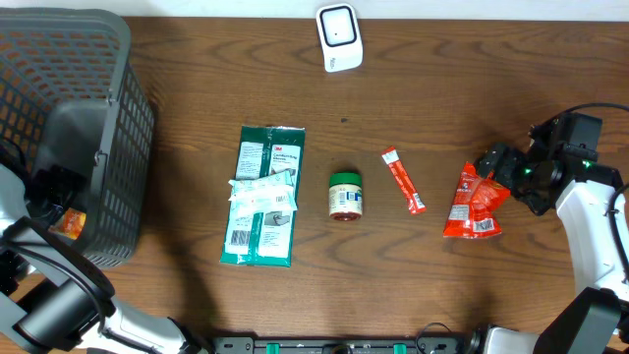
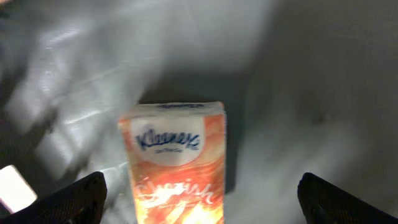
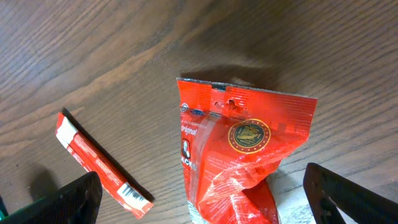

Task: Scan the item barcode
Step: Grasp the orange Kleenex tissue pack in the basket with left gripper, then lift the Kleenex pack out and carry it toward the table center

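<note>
Left gripper (image 2: pixel 205 199): jaws stood wide apart, holding nothing, inside the dark plastic mesh basket (image 1: pixel 98 59). Directly beneath it lay a soft, rectangular orange-and-white tissue pack (image 2: pixel 177 162) on the basket's smooth grey interior. Right gripper (image 3: pixel 208 198): likewise spread and empty, over a crinkled, glossy red foil bag (image 3: pixel 242 143) on the woodgrain table (image 3: pixel 93 56). A slim red stick sachet (image 3: pixel 102 165) lay off to one side, apart from the bag.
</note>
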